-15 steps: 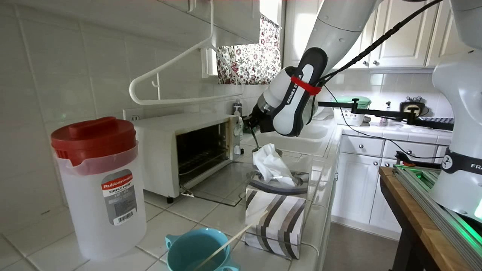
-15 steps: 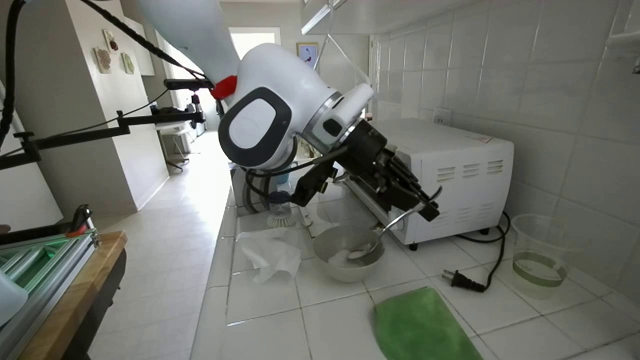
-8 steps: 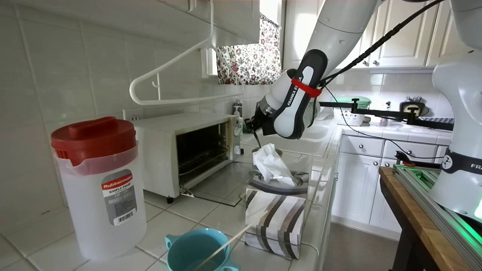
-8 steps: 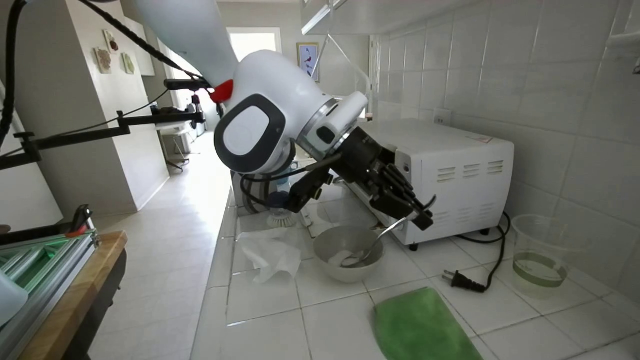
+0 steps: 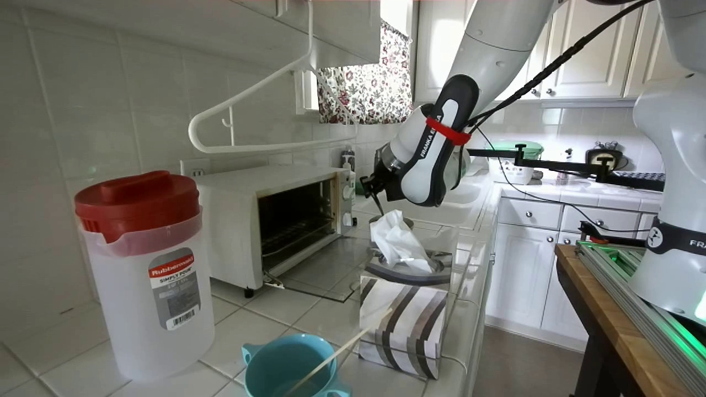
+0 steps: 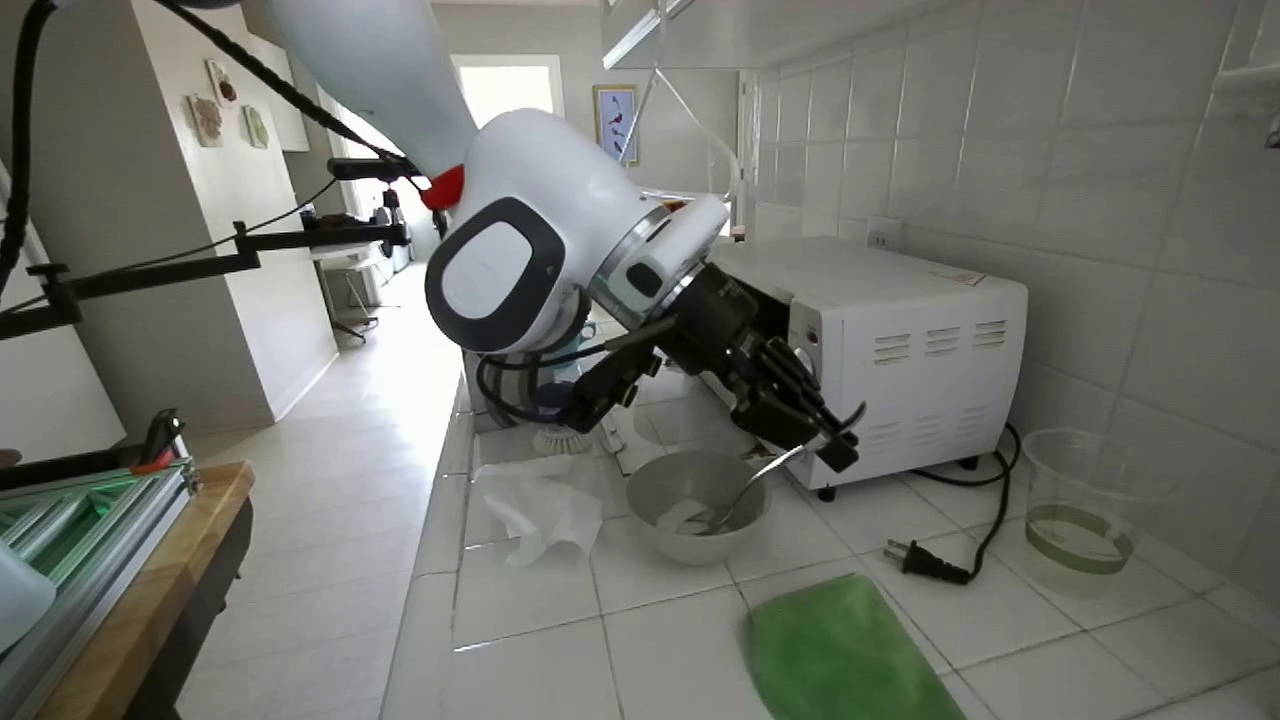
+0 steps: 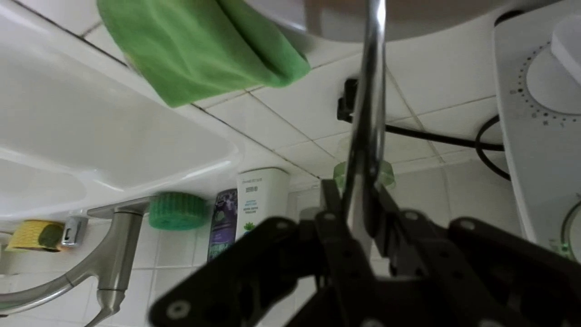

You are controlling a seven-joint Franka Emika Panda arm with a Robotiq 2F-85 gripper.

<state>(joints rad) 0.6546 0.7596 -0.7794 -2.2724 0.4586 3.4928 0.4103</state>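
Gripper has its jaws closed on the spoon, pinching the handle, whose end sticks out past them. Spoon is slim, shiny silver, tilted, running down from the jaws with its head inside the gray bowl, next to something white; can't tell whether it touches the bottom. Bowl stands on the counter below the jaws. Toaster oven is near the jaws; green cloth lies lower and off to the side, plug and clear cup farther out. Bowl's inside shows in an exterior view; wrist view only catches a cut-off edge of it. Wrist view does get the faucet and a purple bottle, both out beyond the jaws. Oven's dark inside shows in an exterior view, its dial up close in the wrist view. Red-lidded pitcher and tissue box, well apart from the jaws, show in an exterior view, not in the wrist view.
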